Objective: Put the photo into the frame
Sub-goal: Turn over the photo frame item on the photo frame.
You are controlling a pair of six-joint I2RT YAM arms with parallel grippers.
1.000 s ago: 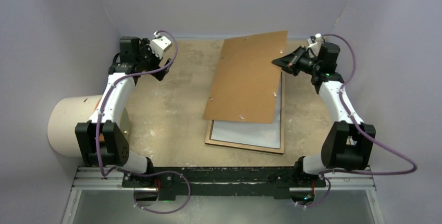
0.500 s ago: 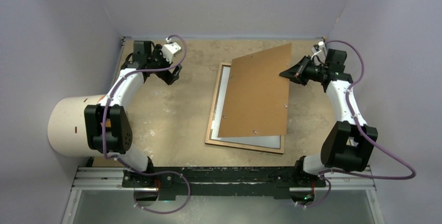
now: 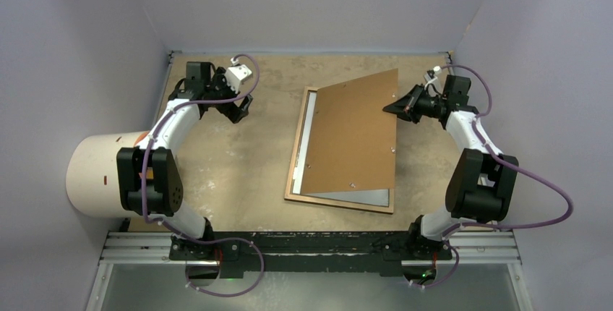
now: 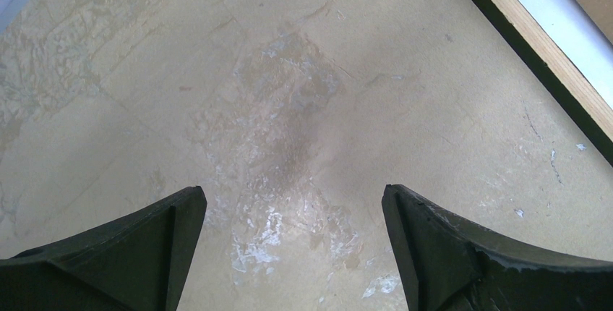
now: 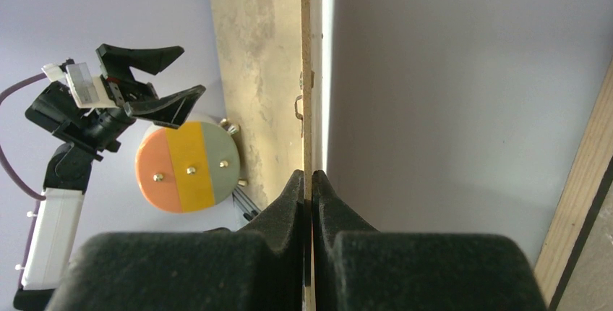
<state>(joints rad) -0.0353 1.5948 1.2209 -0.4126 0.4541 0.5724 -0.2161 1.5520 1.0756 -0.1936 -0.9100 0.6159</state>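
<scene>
The frame (image 3: 340, 205) lies flat mid-table, wood-brown back up, with a pale grey-white surface (image 3: 363, 197) inside it. I cannot tell whether that surface is the photo's white back or the pane, and no mountain print shows. The brown backing board (image 3: 354, 134) leans over the frame, its right edge raised. My right gripper (image 3: 396, 106) is shut on that edge. The right wrist view shows the board edge-on (image 5: 306, 72) between the pinched pads (image 5: 293, 195). My left gripper (image 3: 238, 108) is open and empty over bare table, left of the frame's edge (image 4: 538, 50).
A large white cylinder (image 3: 97, 173) with an orange, yellow and grey end (image 5: 189, 168) lies at the table's left edge. Purple walls enclose the table at the back and both sides. The arms' base rail (image 3: 311, 242) runs along the near edge.
</scene>
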